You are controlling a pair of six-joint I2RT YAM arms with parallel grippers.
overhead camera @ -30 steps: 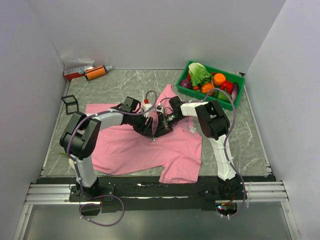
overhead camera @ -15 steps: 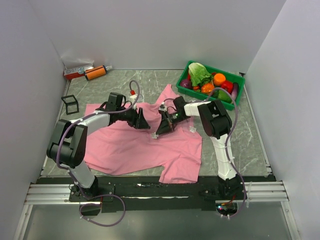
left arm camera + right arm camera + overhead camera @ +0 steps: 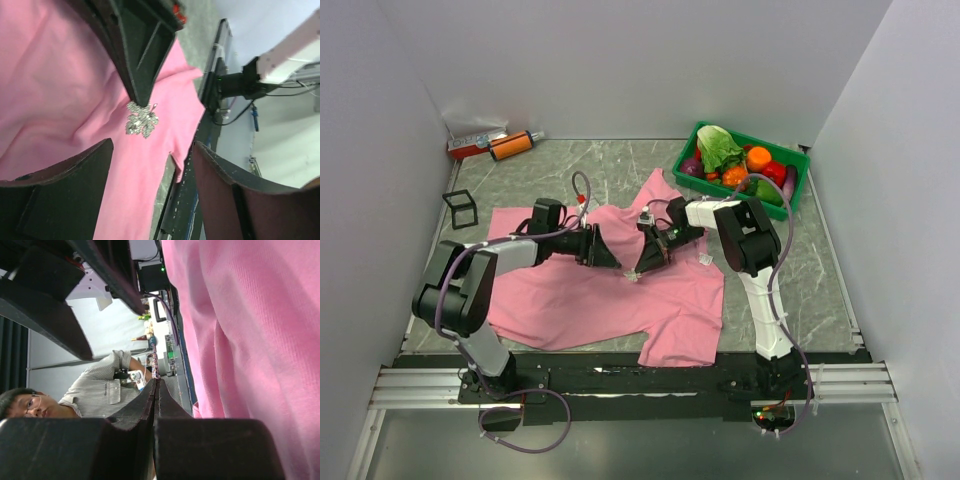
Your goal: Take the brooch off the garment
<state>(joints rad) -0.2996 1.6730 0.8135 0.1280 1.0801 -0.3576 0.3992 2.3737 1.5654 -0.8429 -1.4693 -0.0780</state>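
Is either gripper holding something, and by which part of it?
The right gripper seems to pinch the brooch by its edge; the left gripper is open, empty.

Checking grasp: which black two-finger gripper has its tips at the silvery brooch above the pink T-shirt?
The right gripper, shut at the brooch; the left gripper gapes open.

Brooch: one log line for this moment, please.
right gripper shut on small silvery brooch | left gripper open, facing it | brooch off pink cloth T-shirt
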